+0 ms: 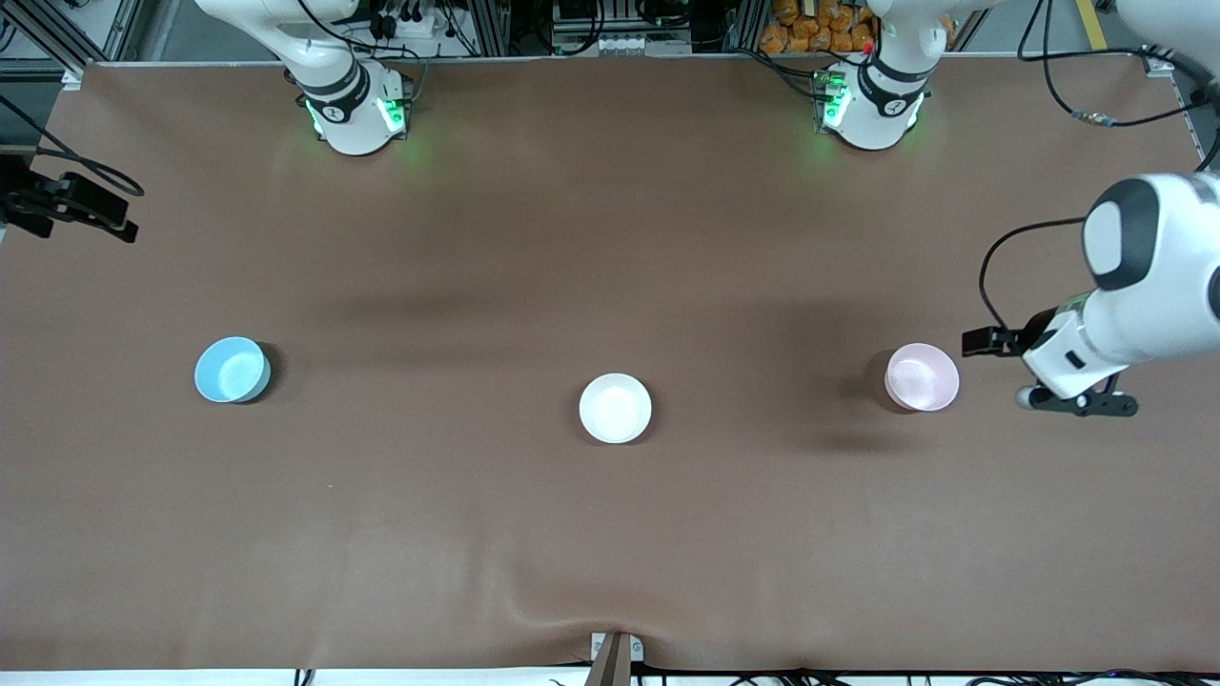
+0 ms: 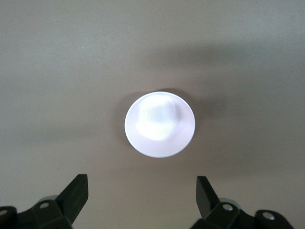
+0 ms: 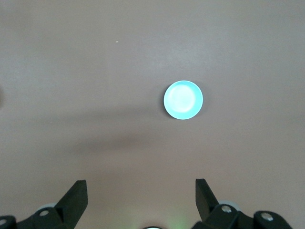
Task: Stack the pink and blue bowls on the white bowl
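With the glossy white plastic bowl (image 1: 615, 408) central as stacking base, the wide-open, empty left gripper (image 2: 142, 194) hovers near the pale pink plastic bowl (image 1: 922, 377), and the equally spread, empty right gripper (image 3: 141, 194) hangs above the light blue plastic bowl (image 3: 183, 100).

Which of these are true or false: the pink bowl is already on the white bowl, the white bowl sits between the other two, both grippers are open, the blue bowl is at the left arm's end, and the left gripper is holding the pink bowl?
1. The pink bowl is on the white bowl. False: it stands alone on the table, apart from it.
2. The white bowl sits between the pink bowl and the blue bowl. True.
3. The left gripper and right gripper are both open. True.
4. The blue bowl is at the left arm's end. False: it lies toward the right arm's end.
5. The left gripper holds the pink bowl. False: it is empty, up beside that bowl.
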You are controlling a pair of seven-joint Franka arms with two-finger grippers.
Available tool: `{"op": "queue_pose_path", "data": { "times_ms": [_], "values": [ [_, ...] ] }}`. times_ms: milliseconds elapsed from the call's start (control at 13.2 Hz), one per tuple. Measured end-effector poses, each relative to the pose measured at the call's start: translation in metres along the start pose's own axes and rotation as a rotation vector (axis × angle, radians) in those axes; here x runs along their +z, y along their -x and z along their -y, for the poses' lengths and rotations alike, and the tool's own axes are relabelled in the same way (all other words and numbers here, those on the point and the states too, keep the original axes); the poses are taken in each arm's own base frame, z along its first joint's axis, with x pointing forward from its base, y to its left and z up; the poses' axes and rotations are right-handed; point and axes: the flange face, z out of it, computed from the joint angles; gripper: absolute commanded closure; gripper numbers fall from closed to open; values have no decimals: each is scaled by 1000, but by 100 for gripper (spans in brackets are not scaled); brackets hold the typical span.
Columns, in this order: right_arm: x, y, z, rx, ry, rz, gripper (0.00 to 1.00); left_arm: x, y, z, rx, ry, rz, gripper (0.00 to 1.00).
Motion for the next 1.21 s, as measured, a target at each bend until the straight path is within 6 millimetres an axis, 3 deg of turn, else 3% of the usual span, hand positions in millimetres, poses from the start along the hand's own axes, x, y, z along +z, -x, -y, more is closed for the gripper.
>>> {"op": "queue_pose_path", "data": {
  "times_ms": [303,530,682,909,1212],
  "values": [
    [2,2,-40,74,-7,14,0,63,-9,11,73,-47,-19,1],
    [3,2,-49,90,-7,15,0,89,-9,14,82,-41,5,16],
    [3,2,-53,98,-8,16,0,101,-8,15,83,-36,20,21],
    [9,0,-66,122,-10,25,0,113,-6,36,94,-27,28,31],
    [17,-14,-55,100,-2,18,0,123,-5,43,102,-21,32,41]
  ]
}}
